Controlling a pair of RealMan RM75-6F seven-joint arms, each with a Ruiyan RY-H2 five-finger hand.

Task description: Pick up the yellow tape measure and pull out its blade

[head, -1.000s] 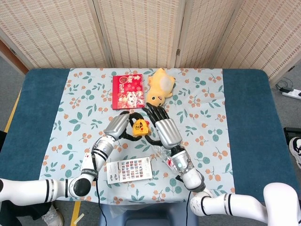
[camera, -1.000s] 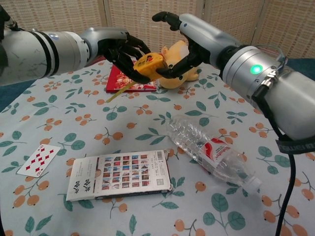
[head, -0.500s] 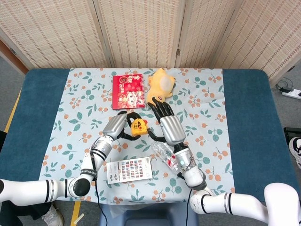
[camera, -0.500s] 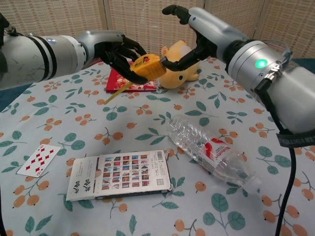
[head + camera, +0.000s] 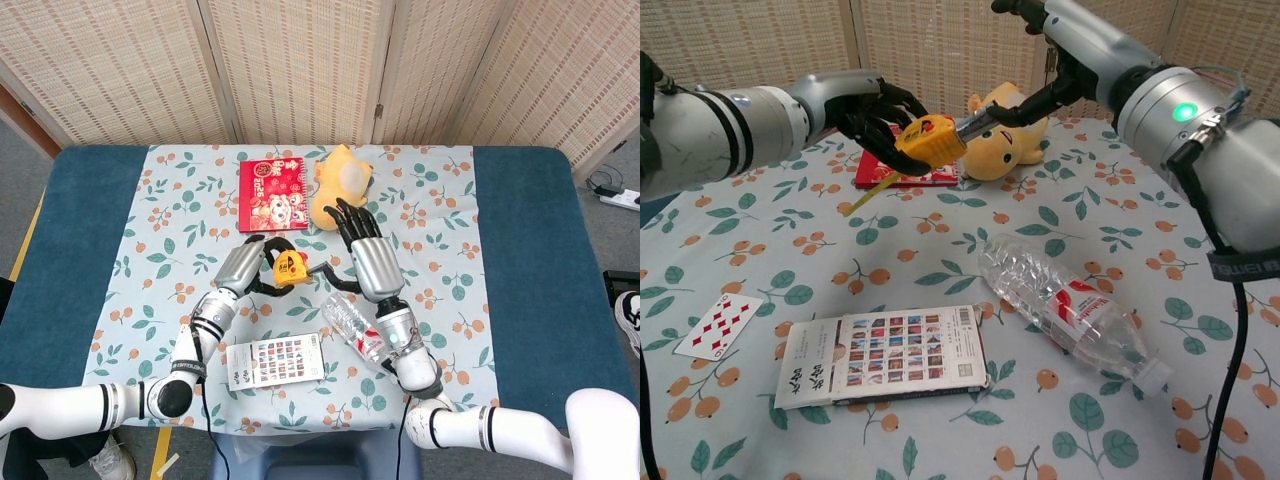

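The yellow tape measure [image 5: 292, 268] [image 5: 928, 139] is held above the table in my left hand [image 5: 247, 267] [image 5: 866, 108], whose dark fingers wrap its case. A short length of blade [image 5: 971, 122] sticks out of the case toward the right. My right hand [image 5: 368, 260] [image 5: 1072, 58] hooks the blade's tip with its thumb alone, the other fingers spread upward. A yellow strap [image 5: 874, 185] dangles below the case. In the head view the blade [image 5: 318, 268] shows as a thin strip between the two hands.
A clear water bottle [image 5: 1070, 306] lies on the floral cloth at right. In front lies a picture book [image 5: 885, 358], with a playing card [image 5: 716, 325] at left. Behind the hands are a red booklet [image 5: 270, 194] and a yellow plush toy [image 5: 340, 186].
My right hand has moved up and to the right, away from the case, drawing a short stretch of blade out. The left hand has kept its hold on the case, shifting slightly left.
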